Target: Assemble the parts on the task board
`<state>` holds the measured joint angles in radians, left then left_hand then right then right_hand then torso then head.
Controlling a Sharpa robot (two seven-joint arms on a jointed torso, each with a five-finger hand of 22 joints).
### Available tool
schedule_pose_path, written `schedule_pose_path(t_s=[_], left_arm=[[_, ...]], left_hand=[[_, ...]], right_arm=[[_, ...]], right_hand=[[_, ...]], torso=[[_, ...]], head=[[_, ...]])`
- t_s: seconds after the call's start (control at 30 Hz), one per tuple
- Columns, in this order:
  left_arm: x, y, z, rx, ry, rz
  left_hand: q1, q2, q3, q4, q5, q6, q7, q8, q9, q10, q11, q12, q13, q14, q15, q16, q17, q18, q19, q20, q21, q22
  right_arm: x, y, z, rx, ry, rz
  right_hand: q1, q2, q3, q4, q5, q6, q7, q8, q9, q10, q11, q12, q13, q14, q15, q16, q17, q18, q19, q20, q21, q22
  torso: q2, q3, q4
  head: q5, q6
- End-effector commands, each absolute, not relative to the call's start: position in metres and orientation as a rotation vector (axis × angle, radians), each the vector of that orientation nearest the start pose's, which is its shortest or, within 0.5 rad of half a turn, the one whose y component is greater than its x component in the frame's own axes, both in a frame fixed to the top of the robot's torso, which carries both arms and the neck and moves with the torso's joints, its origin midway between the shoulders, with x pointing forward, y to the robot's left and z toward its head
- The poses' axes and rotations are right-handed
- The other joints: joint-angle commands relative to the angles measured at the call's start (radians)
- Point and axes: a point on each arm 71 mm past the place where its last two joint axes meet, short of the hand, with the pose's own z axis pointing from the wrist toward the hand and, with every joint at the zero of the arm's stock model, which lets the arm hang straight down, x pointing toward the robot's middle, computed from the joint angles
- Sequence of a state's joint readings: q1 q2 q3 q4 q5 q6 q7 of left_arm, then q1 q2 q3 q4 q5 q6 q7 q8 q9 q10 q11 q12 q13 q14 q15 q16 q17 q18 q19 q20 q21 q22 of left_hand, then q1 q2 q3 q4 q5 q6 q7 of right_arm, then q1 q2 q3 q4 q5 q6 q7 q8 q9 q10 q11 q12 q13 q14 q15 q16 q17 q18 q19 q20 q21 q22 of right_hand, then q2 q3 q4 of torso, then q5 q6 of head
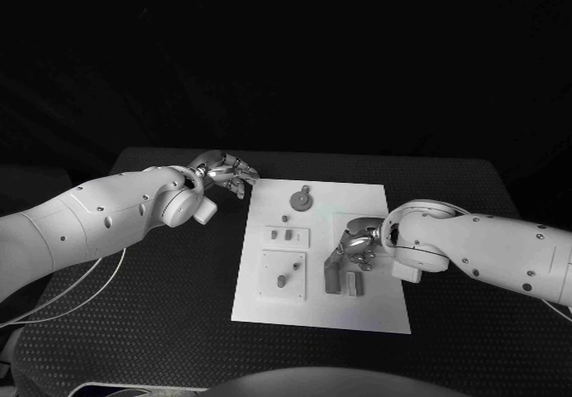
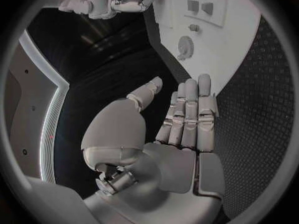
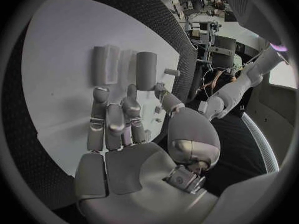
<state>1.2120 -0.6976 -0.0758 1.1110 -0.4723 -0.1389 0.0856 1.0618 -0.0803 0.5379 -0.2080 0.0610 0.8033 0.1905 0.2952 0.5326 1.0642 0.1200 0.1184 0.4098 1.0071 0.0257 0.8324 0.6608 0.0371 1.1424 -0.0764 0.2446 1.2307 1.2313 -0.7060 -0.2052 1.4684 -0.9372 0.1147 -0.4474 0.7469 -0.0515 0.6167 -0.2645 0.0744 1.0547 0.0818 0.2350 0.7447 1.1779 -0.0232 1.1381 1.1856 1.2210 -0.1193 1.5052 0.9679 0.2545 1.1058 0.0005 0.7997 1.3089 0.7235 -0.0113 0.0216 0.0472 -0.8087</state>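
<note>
White rectangular task board (image 1: 358,306) lies mid-table on the black mat. Round grey gear-like part (image 1: 302,200) sits near its far edge. Left hand (image 1: 226,175) hovers just off the board's far-left corner, fingers straight, holding nothing. Right hand (image 1: 358,246) holds one of the upright grey blocks (image 1: 342,279) between thumb and curled fingers.

You have one task board (image 1: 358,306) on one table (image 1: 143,331). On the board you can count one round gear-like part (image 1: 302,200), two raised square blocks (image 1: 286,236) and two upright bars (image 1: 342,279). Two hands: left hand (image 1: 224,175), right hand (image 1: 356,246).
</note>
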Motion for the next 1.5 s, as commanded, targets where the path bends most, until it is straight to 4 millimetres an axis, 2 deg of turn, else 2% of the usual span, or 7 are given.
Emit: schedule_pose_path(t_s=[0.03, 0.63, 0.73, 0.83, 0.93, 1.3, 1.5], left_arm=[[0.549, 0.25, -0.223, -0.793, 1.812, -1.06], [0.549, 0.251, -0.223, -0.793, 1.813, -1.059], [0.549, 0.251, -0.223, -0.793, 1.812, -1.059], [0.549, 0.251, -0.223, -0.793, 1.813, -1.059], [0.549, 0.251, -0.223, -0.794, 1.812, -1.058], [0.549, 0.251, -0.223, -0.793, 1.807, -1.058], [0.549, 0.252, -0.223, -0.794, 1.801, -1.056]], left_hand=[[-0.012, 0.0, 0.0, 0.006, -0.003, -0.001, 0.007, -0.002, 0.0, -0.023, 0.014, 0.006, -0.001, 0.006, 0.0, -0.006, 0.001, 0.055, 0.004, 0.001, -0.004, 0.001], [-0.012, -0.001, 0.0, 0.007, -0.003, -0.002, 0.007, -0.002, 0.0, -0.026, 0.014, 0.007, -0.002, 0.006, 0.0, -0.006, 0.002, 0.055, 0.004, 0.002, -0.005, 0.002], [-0.012, -0.001, 0.0, 0.007, -0.003, -0.002, 0.007, -0.002, 0.0, -0.026, 0.014, 0.007, -0.002, 0.005, 0.0, -0.007, 0.002, 0.055, 0.004, 0.002, -0.005, 0.002], [-0.012, -0.001, 0.0, 0.007, -0.003, -0.002, 0.007, -0.002, 0.0, -0.026, 0.015, 0.007, -0.002, 0.005, 0.0, -0.007, 0.002, 0.055, 0.004, 0.002, -0.005, 0.002], [-0.012, -0.001, 0.0, 0.007, -0.003, -0.002, 0.007, -0.002, 0.0, -0.027, 0.015, 0.007, -0.002, 0.005, 0.0, -0.007, 0.002, 0.055, 0.004, 0.002, -0.005, 0.002], [-0.013, -0.001, 0.0, 0.008, -0.003, -0.002, 0.007, -0.002, 0.0, -0.027, 0.015, 0.008, -0.002, 0.005, 0.001, -0.007, 0.003, 0.056, 0.004, 0.002, -0.006, 0.003], [-0.013, -0.001, 0.0, 0.008, -0.003, -0.002, 0.007, -0.002, 0.0, -0.028, 0.015, 0.008, -0.002, 0.005, 0.001, -0.007, 0.003, 0.056, 0.004, 0.003, -0.006, 0.003]], right_arm=[[0.452, -0.171, -0.281, 0.107, 2.524, 0.464], [0.45, -0.175, -0.281, 0.1, 2.512, 0.449], [0.451, -0.175, -0.28, 0.104, 2.501, 0.447], [0.451, -0.175, -0.28, 0.105, 2.494, 0.451], [0.451, -0.175, -0.28, 0.109, 2.489, 0.453], [0.45, -0.182, -0.275, 0.13, 2.436, 0.493], [0.448, -0.186, -0.263, 0.154, 2.35, 0.558]], right_hand=[[0.0, 0.01, -0.001, 0.006, 0.004, 0.002, 0.003, -0.003, -0.001, -0.005, -0.001, 0.002, 0.0, -0.001, -0.004, 0.005, 0.0, 0.007, -0.002, 0.006, 0.002, 0.019], [-0.005, 0.0, -0.004, 0.009, 0.004, 0.001, 0.004, -0.004, -0.002, -0.011, 0.0, -0.003, -0.004, -0.006, -0.003, 0.005, -0.006, 0.007, -0.004, 0.007, 0.002, 0.019], [-0.016, -0.021, -0.008, 0.017, 0.005, -0.003, 0.005, -0.007, -0.004, -0.02, 0.001, -0.01, -0.009, -0.012, -0.003, 0.004, -0.011, 0.007, -0.006, 0.008, 0.001, 0.019], [-0.039, -0.065, -0.008, 0.044, 0.005, -0.01, 0.007, -0.012, -0.007, -0.03, 0.003, -0.014, -0.011, -0.023, -0.002, 0.001, -0.021, 0.007, -0.008, 0.009, -0.003, 0.018], [-0.052, -0.093, 0.002, 0.075, 0.005, -0.014, 0.008, -0.015, -0.009, -0.034, 0.004, -0.014, -0.011, -0.029, -0.001, 0.0, -0.027, 0.007, -0.009, 0.008, -0.005, 0.017], [-0.054, -0.112, 0.013, 0.094, 0.005, -0.016, 0.009, -0.015, -0.009, -0.036, 0.005, -0.013, -0.01, -0.03, 0.0, 0.0, -0.028, 0.007, -0.008, 0.006, -0.005, 0.018], [-0.04, -0.123, 0.021, 0.096, 0.004, -0.021, 0.01, -0.017, -0.008, -0.035, 0.005, -0.01, -0.01, -0.026, -0.001, 0.002, -0.025, 0.007, -0.005, 0.004, -0.003, 0.018]], torso=[[0.0, 0.0004, -0.0007], [0.0, 0.0004, -0.0008], [0.0, 0.0002, -0.0006], [0.0, 0.0001, -0.0003], [0.0, -0.0001, 0.0], [0.0, -0.0003, -0.0005], [-0.001, 0.0006, -0.0024]], head=[[0.001, -0.001], [0.0, 0.0], [-0.001, 0.0], [-0.002, 0.001], [-0.002, 0.001], [-0.004, 0.005], [-0.006, 0.01]])
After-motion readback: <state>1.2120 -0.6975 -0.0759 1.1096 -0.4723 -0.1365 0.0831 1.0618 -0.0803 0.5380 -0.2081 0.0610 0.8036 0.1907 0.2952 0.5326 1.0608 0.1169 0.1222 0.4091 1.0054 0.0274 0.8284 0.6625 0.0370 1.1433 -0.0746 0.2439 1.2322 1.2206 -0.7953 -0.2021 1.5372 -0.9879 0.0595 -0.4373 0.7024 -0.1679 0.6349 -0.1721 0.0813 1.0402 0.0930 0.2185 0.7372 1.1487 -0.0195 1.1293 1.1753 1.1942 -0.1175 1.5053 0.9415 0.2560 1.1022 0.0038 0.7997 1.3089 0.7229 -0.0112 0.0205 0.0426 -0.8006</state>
